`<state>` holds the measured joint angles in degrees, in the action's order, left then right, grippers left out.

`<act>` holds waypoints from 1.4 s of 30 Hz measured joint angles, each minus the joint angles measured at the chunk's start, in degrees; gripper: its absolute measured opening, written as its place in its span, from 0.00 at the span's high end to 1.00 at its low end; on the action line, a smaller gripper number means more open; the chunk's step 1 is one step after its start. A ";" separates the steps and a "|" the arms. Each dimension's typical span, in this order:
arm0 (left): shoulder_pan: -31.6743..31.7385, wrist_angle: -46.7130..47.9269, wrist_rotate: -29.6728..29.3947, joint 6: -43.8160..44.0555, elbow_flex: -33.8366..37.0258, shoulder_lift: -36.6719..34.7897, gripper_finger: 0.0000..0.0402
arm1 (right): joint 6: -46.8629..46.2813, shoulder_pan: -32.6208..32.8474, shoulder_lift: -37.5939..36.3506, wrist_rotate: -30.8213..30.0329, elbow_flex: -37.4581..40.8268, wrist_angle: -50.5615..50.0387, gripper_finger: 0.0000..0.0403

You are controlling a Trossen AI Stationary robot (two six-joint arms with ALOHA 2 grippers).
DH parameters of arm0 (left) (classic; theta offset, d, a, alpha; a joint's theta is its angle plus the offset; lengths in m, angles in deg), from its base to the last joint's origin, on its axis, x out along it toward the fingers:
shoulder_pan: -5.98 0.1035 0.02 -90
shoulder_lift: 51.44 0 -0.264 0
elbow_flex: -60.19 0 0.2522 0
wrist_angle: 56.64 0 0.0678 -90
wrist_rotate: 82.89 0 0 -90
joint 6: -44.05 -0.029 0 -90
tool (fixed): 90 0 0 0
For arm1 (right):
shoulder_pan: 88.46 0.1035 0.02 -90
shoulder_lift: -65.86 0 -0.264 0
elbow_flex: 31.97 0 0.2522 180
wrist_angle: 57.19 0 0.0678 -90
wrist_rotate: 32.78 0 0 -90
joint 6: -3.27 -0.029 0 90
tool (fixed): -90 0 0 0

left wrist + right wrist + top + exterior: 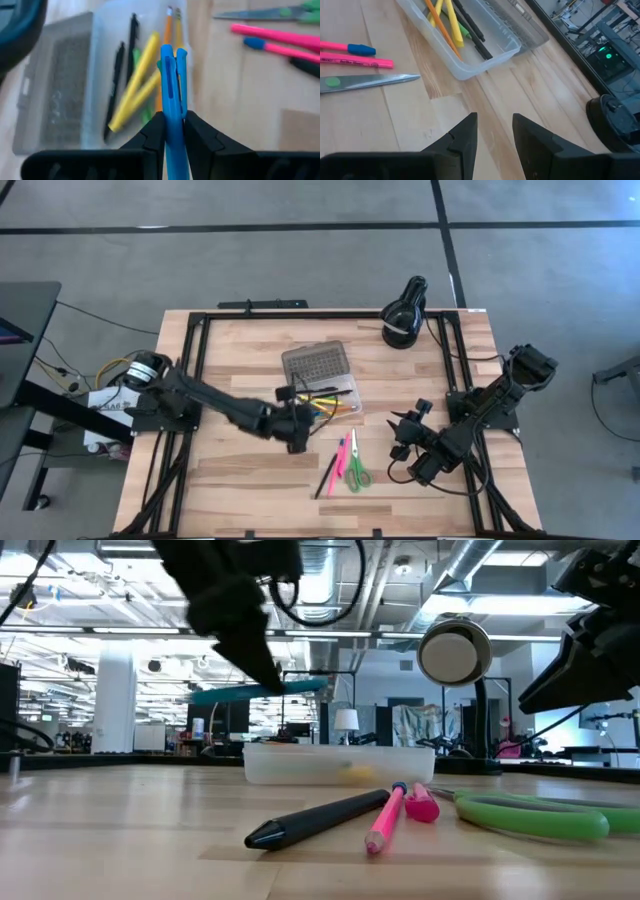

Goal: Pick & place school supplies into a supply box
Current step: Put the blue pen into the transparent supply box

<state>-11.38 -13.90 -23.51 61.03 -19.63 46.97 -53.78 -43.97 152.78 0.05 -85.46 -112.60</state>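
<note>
The clear supply box (335, 395) lies open at mid-table, its grey dotted lid (313, 362) flat behind it. Yellow, orange, green and black pens (135, 80) lie inside. My left gripper (297, 420) hovers at the box's near left corner, shut on a blue pen (170, 75). A black pen (325, 475), two pink pens (342, 455) and green-handled scissors (357, 470) lie flat on the table nearer the front. My right gripper (495, 120) hangs open over the bare wood to their right. My left gripper pinches the blue pen's shaft (172, 107) between its two fingers (155, 127). It comes slanting down from the table's left. The pen juts forward past the fingertips. In the low view the pen (260, 690) hangs about level, lifted clear above the box.
A black round lamp-like object (404, 315) stands at the far right corner of the table. Black frame rails (195, 380) run along the table's left and right sides. Bare wood lies at the table's near left.
</note>
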 joint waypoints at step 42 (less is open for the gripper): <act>21.88 -24.53 23.28 -26.14 4.41 1.05 0.88 | 0.00 0.07 0.00 0.04 0.09 1.62 0.71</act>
<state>10.49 -38.43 -0.22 34.89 -15.22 48.02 -53.78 -43.90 152.78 0.09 -85.37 -110.98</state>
